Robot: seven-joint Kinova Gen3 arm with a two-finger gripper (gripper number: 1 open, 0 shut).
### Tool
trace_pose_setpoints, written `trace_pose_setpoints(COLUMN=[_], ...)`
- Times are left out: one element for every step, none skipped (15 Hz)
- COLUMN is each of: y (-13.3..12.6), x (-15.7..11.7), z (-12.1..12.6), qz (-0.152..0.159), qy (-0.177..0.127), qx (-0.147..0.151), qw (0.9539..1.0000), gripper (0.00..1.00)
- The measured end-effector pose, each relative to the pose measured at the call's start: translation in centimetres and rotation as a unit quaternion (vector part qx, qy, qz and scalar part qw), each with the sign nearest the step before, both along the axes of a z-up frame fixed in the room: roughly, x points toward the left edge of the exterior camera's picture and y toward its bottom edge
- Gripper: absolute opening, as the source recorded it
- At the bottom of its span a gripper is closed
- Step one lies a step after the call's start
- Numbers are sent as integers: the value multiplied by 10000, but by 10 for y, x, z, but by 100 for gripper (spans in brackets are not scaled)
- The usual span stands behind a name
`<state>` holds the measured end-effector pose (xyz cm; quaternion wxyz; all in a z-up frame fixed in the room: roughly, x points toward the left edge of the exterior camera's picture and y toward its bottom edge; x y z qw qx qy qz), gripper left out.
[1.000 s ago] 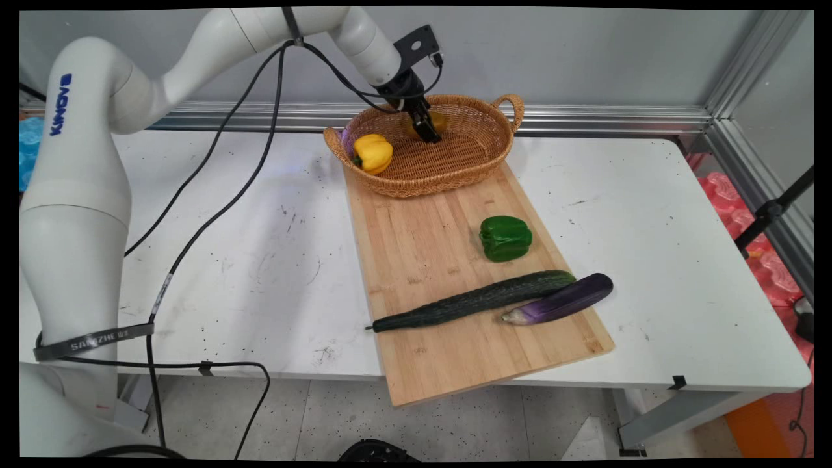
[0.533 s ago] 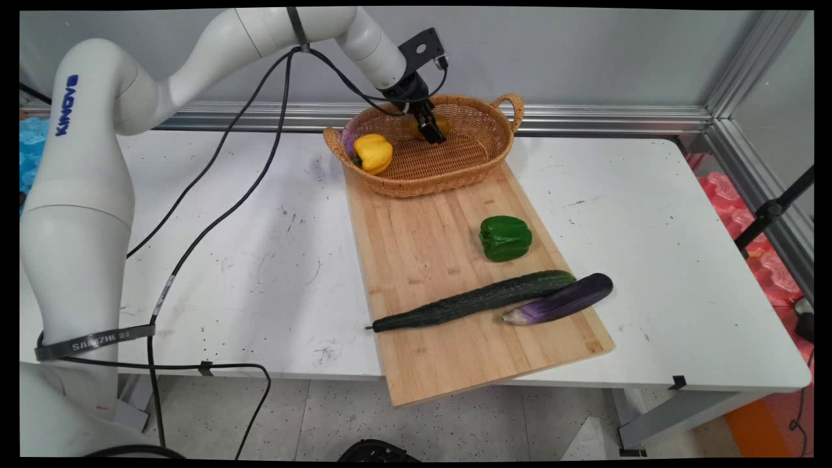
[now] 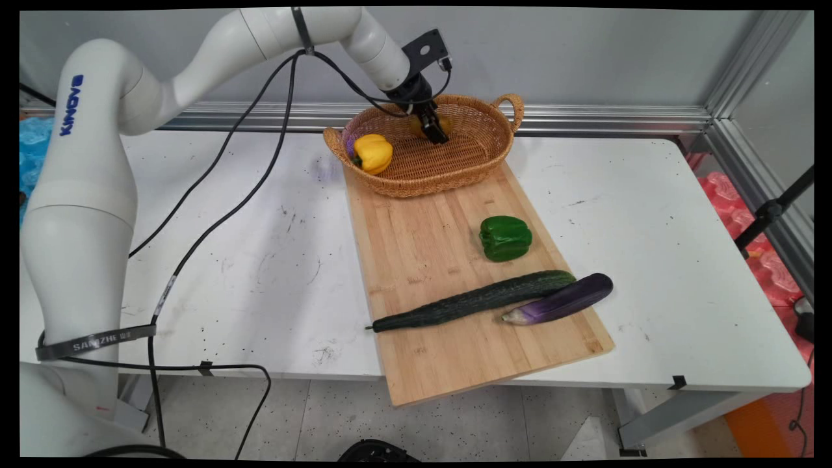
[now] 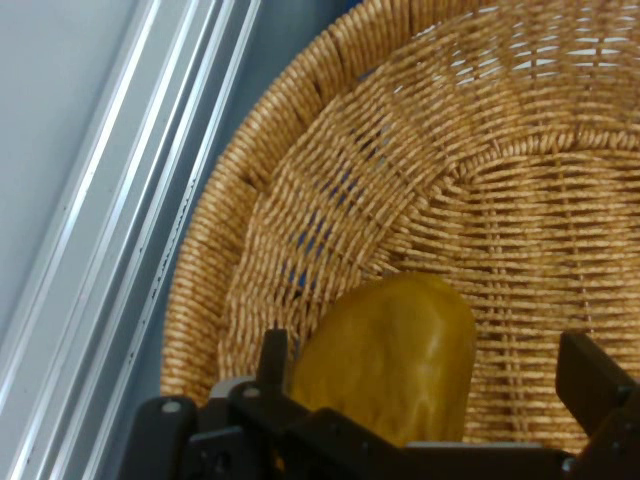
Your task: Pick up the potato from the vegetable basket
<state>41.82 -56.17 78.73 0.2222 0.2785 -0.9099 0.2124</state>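
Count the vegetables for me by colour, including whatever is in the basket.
Yellow: 2, a pepper and a yellowish piece by the gripper, both in the basket
Green: 2, a pepper and a cucumber
Purple: 1, an eggplant
Total: 5

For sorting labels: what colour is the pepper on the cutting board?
Green pepper; the main view shows it best.
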Motion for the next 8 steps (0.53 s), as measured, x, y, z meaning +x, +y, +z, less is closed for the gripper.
trace_pose_setpoints(y=[0,0,1,1,1,2,2,2], x=[0,-1,-2,-2,-3,-3,-3,-4], z=[0,0,0,0,0,0,1,1], qz=[-3,-7,-13,-17,-20,-25,-29,-36], qy=[-5,-12,-25,-34,-41,-53,-61,-75], qx=[-1,1,11,26,34,45,49,55], qw=[10000,10000,10000,10000,10000,10000,10000,10000], gripper=[100,100,100,100,100,100,100,100])
